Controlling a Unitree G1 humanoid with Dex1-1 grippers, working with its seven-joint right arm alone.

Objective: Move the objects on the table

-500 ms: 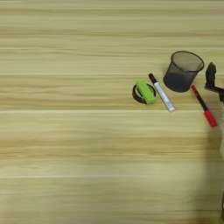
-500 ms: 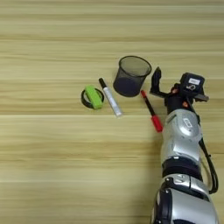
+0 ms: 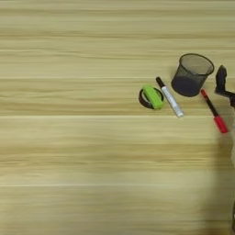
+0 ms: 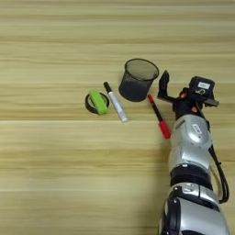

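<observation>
- The silver forearm (image 4: 190, 137) comes up from the bottom edge at about five o'clock of the table (image 4: 55, 174), a wide light wood-grain top that fills both views.
- At its end the right gripper (image 4: 170, 89) stands just right of the objects. One black finger (image 4: 163, 82) points up beside the pen cup; whether the hand is open or closed I cannot tell, and it grips nothing that shows.
- The red marker (image 4: 159, 116) lies nearest the hand, slanting from eleven o'clock down to five o'clock, its fat cap end toward the robot. It looks light, stiff and smooth, likely to roll; a pinch across the middle of the barrel would suit.
- At nine o'clock from it lies the white black-capped marker (image 4: 115, 102), on the same slant; it should handle alike.
- Further left, the lime-green oblong block (image 4: 97, 101) rests on top of the black tape roll (image 3: 146, 98). The block looks light and rigid, best taken across its narrow sides; lifting the roll first could tip it off.
- Farthest, at twelve o'clock of the markers, stands the black wire-mesh pen cup (image 4: 138, 79), upright. Probably light, springy mesh; one finger inside the rim seems safest.
</observation>
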